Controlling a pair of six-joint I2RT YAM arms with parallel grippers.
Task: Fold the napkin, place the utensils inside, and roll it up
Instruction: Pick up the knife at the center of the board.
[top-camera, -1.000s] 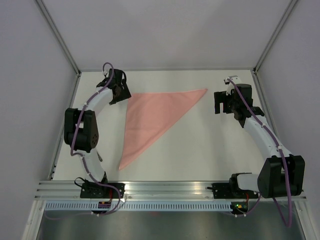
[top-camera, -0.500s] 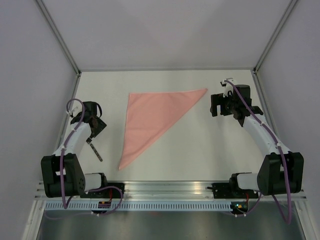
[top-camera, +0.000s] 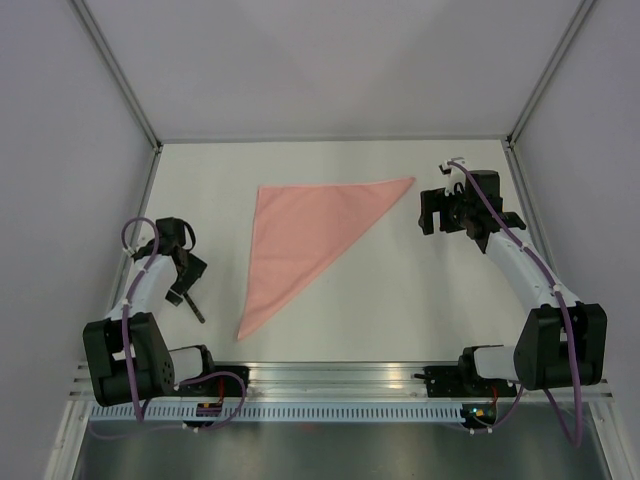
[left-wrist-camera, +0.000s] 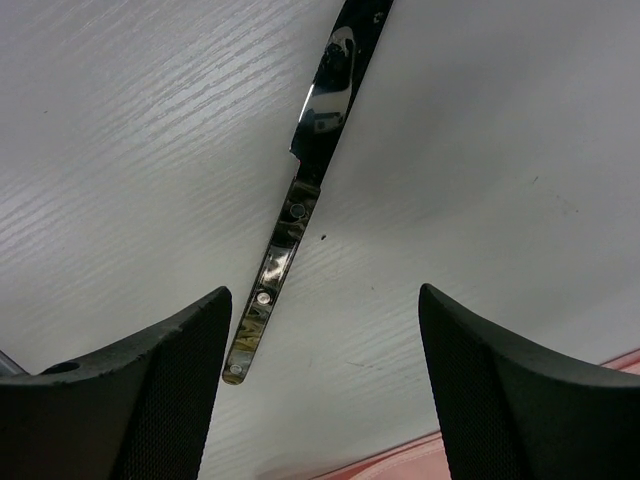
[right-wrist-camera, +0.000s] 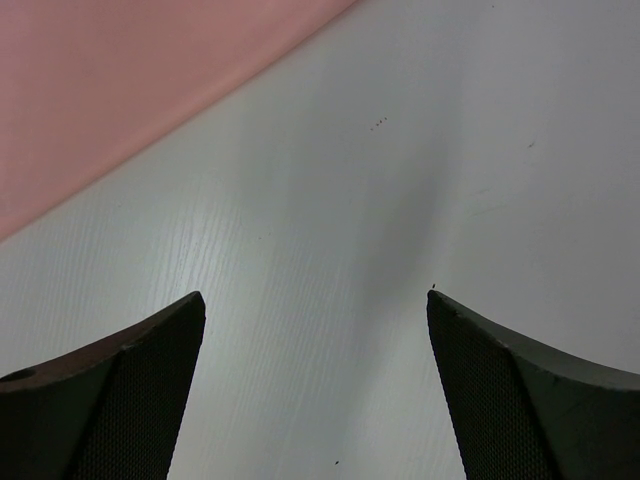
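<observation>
The napkin (top-camera: 300, 232) lies folded into a pink triangle in the middle of the table, its long tip pointing at the near edge. One of the utensils, a slim shiny knife (left-wrist-camera: 302, 185), lies on the bare table left of the napkin and shows as a dark stick (top-camera: 194, 310) from above. My left gripper (top-camera: 184, 288) hovers open over its handle end, which lies close to the left finger (left-wrist-camera: 150, 385). A strip of the napkin (left-wrist-camera: 420, 462) shows below. My right gripper (top-camera: 436, 210) stands open and empty, just right of the napkin's far right corner (right-wrist-camera: 120, 90).
The table's left edge (top-camera: 128, 262) runs close beside the left arm. Slanted frame posts (top-camera: 118, 75) rise at the back corners, and an aluminium rail (top-camera: 330, 378) with both arm bases lines the near edge. White walls enclose the table.
The left arm has swung from the napkin's far left corner back to the near left and come down over the knife. The right gripper shifted slightly nearer.
</observation>
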